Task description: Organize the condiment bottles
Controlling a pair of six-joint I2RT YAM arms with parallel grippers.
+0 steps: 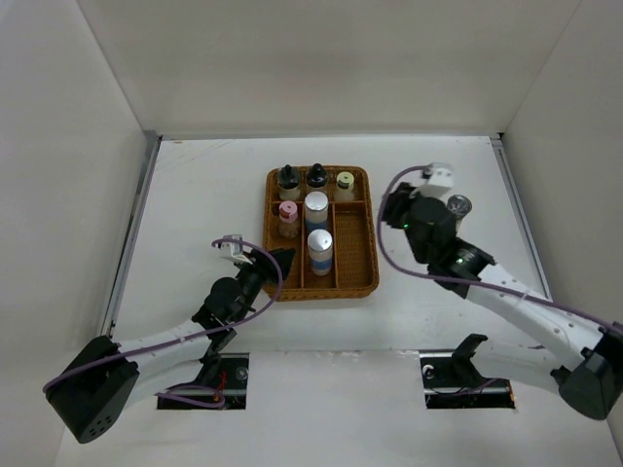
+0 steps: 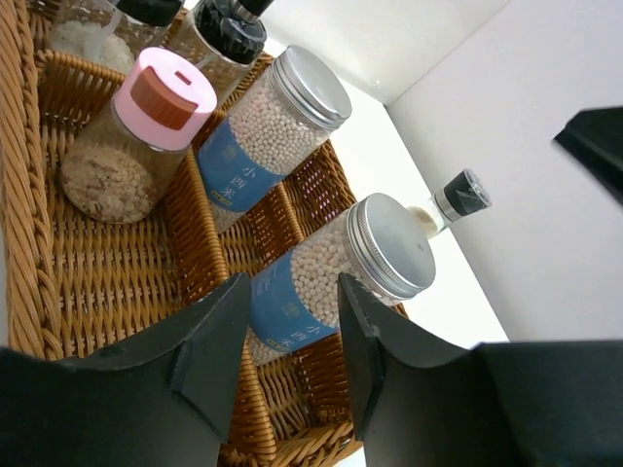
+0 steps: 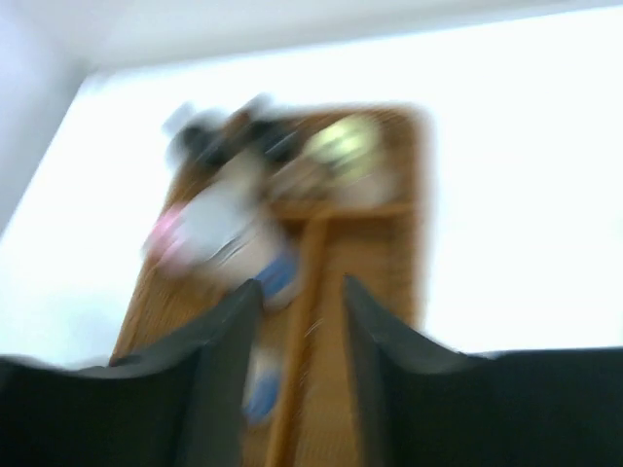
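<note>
six bottles (image 1: 317, 209) in tray (image 1: 356, 255), one shaker (image 1: 459, 205) on desk right of it. left gripper (image 2: 292, 292) open at tray's near-left corner; right gripper (image 3: 300, 292) open too, both empty.

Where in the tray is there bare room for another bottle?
Bare: the long right compartment, on the arms' side of the yellow-capped bottle; also the left column's end nearest the arms, past the pink-capped bottle. Crowded: the middle column.

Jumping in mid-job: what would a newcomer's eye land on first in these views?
The brown wicker tray sits mid-table and holds six condiment bottles, with the two tall blue-labelled bottles in its middle column. One black-capped shaker stands alone on the table to the tray's right. The left gripper hovers open at the tray's near left corner.
</note>
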